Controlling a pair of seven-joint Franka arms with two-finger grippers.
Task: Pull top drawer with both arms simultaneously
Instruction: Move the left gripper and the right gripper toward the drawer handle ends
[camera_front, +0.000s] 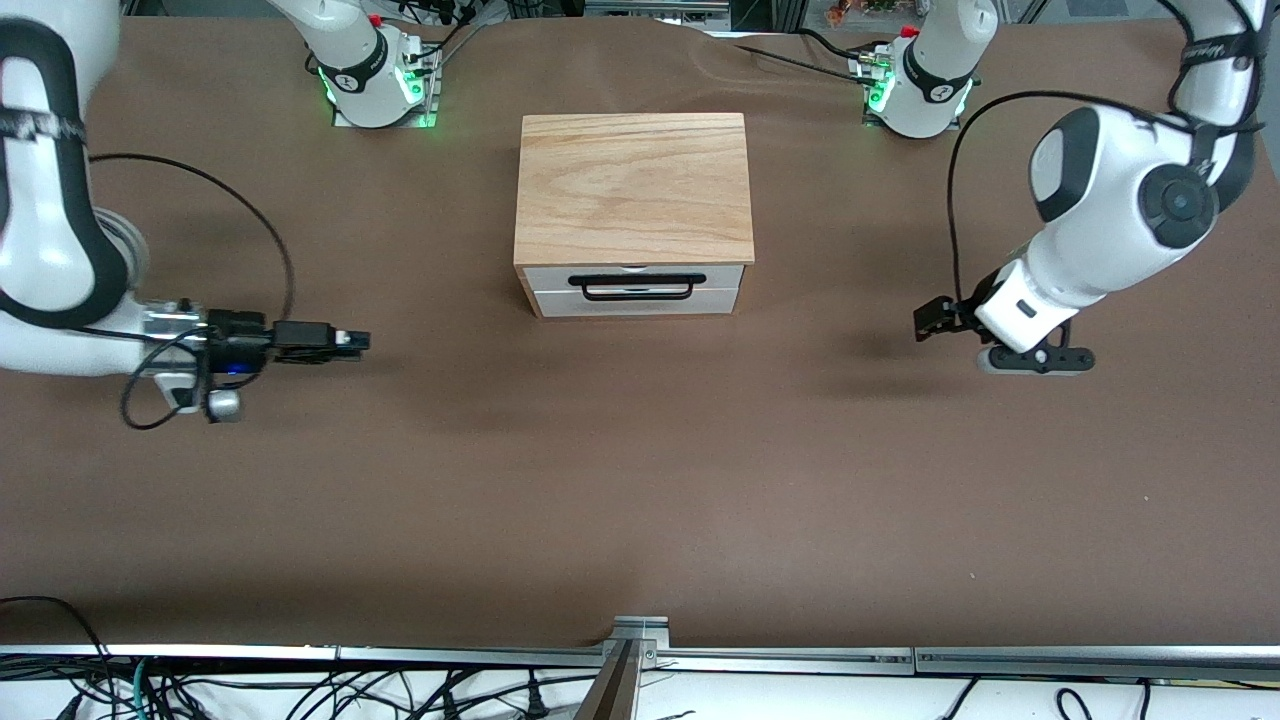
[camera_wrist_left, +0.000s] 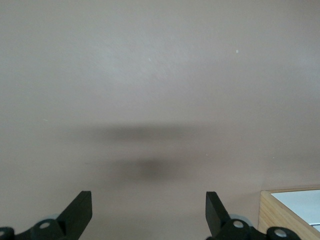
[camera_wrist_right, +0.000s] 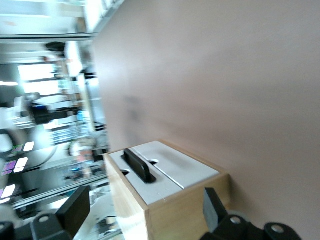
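Nothing's pulled yet: the top drawer (camera_front: 632, 277) sits shut in the box (camera_front: 633, 186) mid-tabletop (camera_front: 640, 500), with left claw (camera_front: 932, 319) and right claw (camera_front: 352, 340) both spread wide, hovering well off either side, handle (camera_front: 637, 287) untouched.

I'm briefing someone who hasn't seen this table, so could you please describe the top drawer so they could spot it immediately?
Find the wooden cabinet in the middle of the brown table, between the two arms. Its front, facing the front camera, has two white panels stacked one above the other. The top drawer is the upper panel, shut, and it alone carries the wide black handle; the lower panel has none visible.
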